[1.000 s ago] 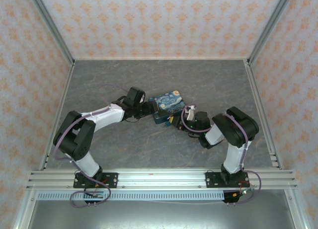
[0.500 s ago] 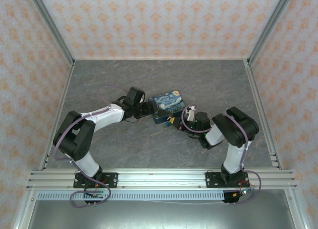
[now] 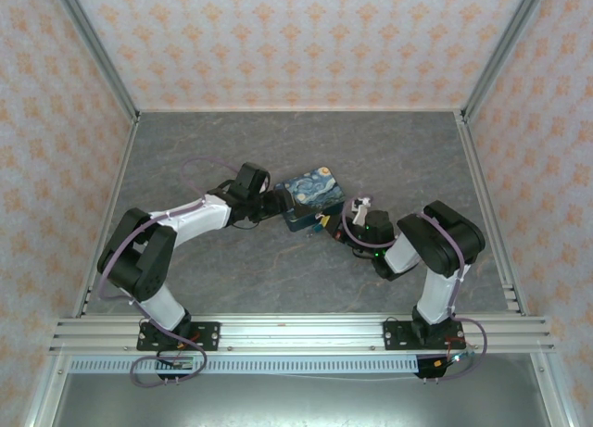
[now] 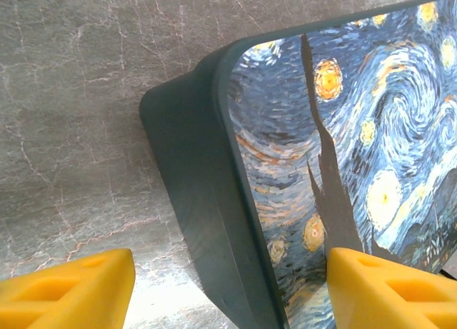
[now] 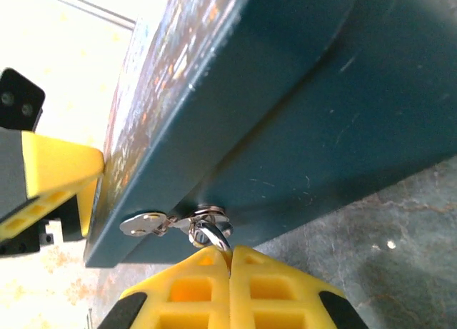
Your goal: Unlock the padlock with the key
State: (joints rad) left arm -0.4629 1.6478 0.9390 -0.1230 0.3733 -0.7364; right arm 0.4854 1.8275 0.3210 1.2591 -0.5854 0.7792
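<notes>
Right gripper [image 5: 230, 253] pinched shut on metal ring [image 5: 211, 234] at box [image 5: 321, 115] front edge; left gripper [image 4: 230, 275] open, straddling box corner.

- The right gripper [image 5: 230, 261] is pinching fully together, its yellow fingertips closing on the silvery ring [image 5: 212, 233] at the box's [image 5: 307, 108] lower edge.
- The right forearm [image 3: 400, 251] is easing slightly rightward.

Soft, even overhead light on the table [image 3: 306, 288]. Right wrist view burns white at upper left; close fingers [image 5: 278, 290] look soft.
</notes>
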